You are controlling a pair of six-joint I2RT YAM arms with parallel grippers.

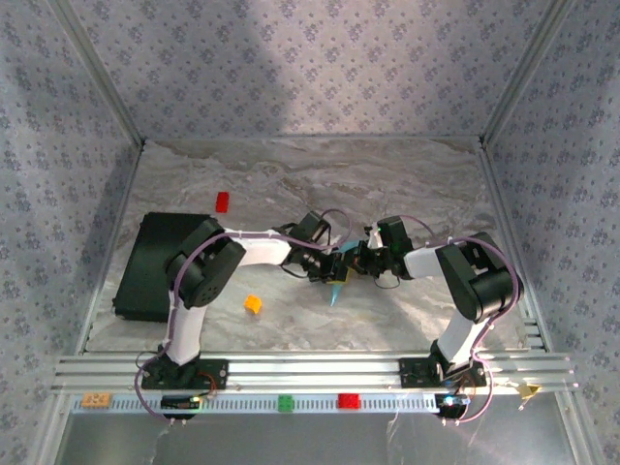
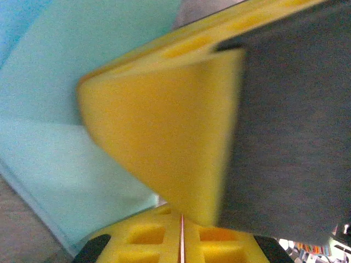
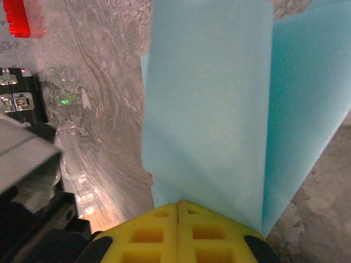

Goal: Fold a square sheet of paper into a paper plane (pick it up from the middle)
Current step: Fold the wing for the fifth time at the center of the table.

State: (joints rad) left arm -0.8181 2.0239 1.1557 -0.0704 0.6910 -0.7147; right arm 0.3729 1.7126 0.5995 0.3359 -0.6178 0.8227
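Both arms meet over the middle of the table point(image 1: 291, 174). The right gripper point(image 3: 178, 233) has its yellow pads pressed flat together with the square sheet of paper point(image 3: 208, 109) clamped between them. The light-blue sheet fans out ahead of those jaws in overlapping layers, a fold line running away from the pinch. The left gripper point(image 2: 181, 244) shows its pads closed tight too, seam to seam. The paper lies just ahead and to one side of them, but whether an edge is actually nipped there cannot be told. A big yellow finger point(image 2: 159, 137), most likely the right gripper's, sits right in front of the left jaws, very near. This looks like a crease being pressed, well short of a finished dart. To do it well, the right jaws should hold the pinch firm while the left works along the fold, close to the crease and with no sideways tug, since thin paper skews or tears easily. Room between the two sets of jaws is tight, with the fingers almost touching. Outward it's kinder: the orange block point(image 1: 253, 304) lies off the left jaws toward the bases. The red block point(image 1: 222, 201) and the black slab point(image 1: 155, 262) are well apart from them, and bare marble runs beyond the right jaws.
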